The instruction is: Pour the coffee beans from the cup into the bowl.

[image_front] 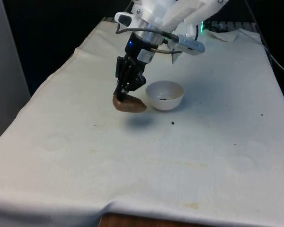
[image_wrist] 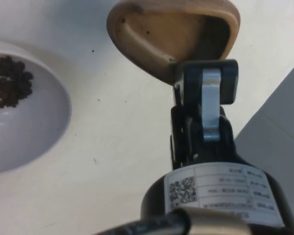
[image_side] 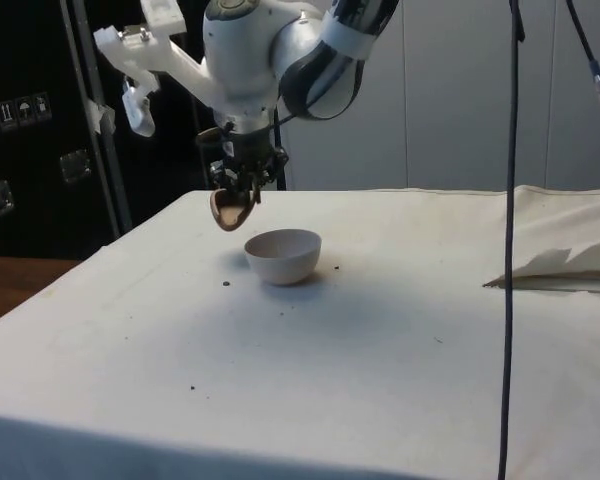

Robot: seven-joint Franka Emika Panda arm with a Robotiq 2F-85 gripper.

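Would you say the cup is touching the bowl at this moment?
Apart. In the wrist view, bare cloth lies between the cup and the bowl; the side view shows the cup held above and beside the bowl's rim.

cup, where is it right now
The brown cup is held tipped on its side in the gripper, just above the cloth, beside the white bowl on the front view's left; it looks empty.

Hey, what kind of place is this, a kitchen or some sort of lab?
Likely a robot lab, not a kitchen: a table under a white cloth, dark cabinets behind it, and a gripper holding a brown cup beside a white bowl with coffee beans.
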